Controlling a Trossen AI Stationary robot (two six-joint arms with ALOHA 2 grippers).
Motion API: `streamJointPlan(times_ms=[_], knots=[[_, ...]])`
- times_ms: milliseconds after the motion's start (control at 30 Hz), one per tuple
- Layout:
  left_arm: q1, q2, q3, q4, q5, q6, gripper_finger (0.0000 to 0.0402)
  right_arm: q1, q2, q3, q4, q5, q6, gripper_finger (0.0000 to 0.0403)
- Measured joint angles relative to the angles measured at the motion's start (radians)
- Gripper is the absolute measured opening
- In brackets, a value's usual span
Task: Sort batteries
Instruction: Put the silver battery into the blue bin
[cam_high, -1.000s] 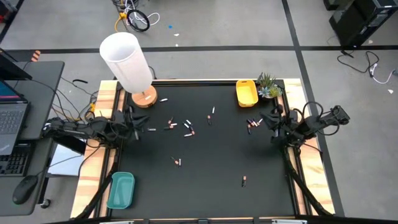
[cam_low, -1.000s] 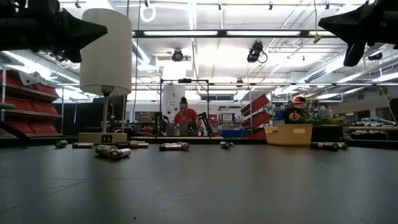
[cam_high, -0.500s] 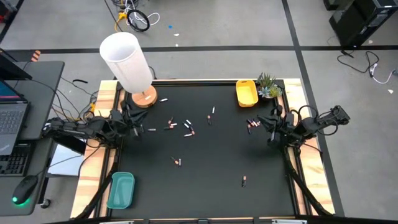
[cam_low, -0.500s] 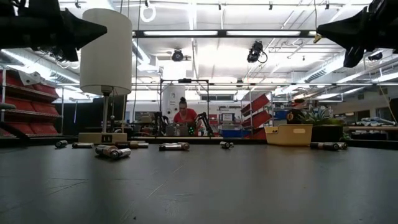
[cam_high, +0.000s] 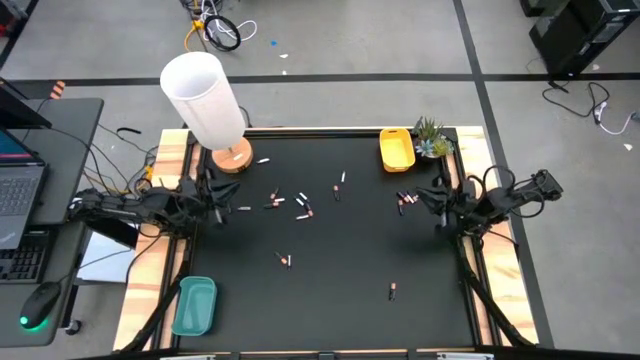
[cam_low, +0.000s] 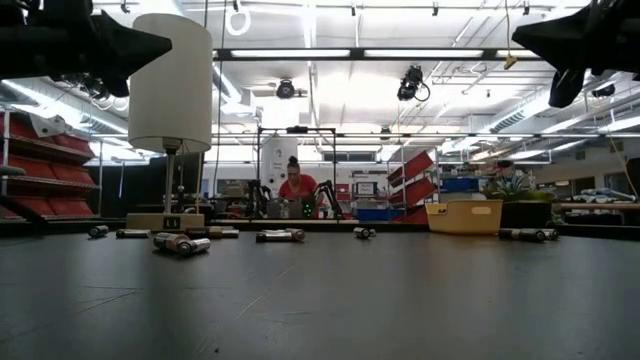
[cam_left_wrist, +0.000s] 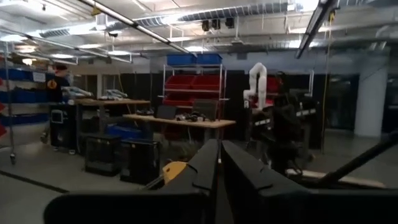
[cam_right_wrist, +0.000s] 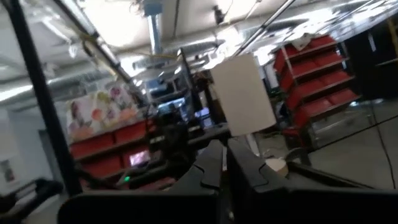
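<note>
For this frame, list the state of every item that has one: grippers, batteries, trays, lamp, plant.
Left gripper: shut, empty, raised at the table's left edge.
Right gripper: shut, empty, raised near the right edge.
Batteries: loose, lying flat on the mat, none in a tray.
Yellow tray: upright at the far edge, no batteries seen inside.
Teal tray: upright at the near left corner, empty.
Lamp: standing upright.
Potted plant: upright beside the yellow tray.

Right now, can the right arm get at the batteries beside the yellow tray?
Probably yes. The right hand is raised just beside those batteries, fingers shut, with bare mat between them. The yellow tray and plant sit farther back, off the path.
</note>
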Motion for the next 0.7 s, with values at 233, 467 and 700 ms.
streamJointPlan(times_ms=[233, 467, 700], knots=[[0.0, 0.01, 0.0, -0.038, 0.022, -0.123, 0.0034, 0.0, 0.0, 0.0, -0.01, -0.002, -0.076, 0.0028], [0.0, 0.079, 0.019, -0.101, 0.025, -0.226, 0.0044, 0.0, 0.01, 0.0, -0.018, 0.002, -0.072, 0.0056], [0.0, 0.249, 0.186, -0.358, -0.024, -0.223, 0.011, 0.001, 0.157, 0.0, -0.038, 0.068, 0.022, 0.0087]])
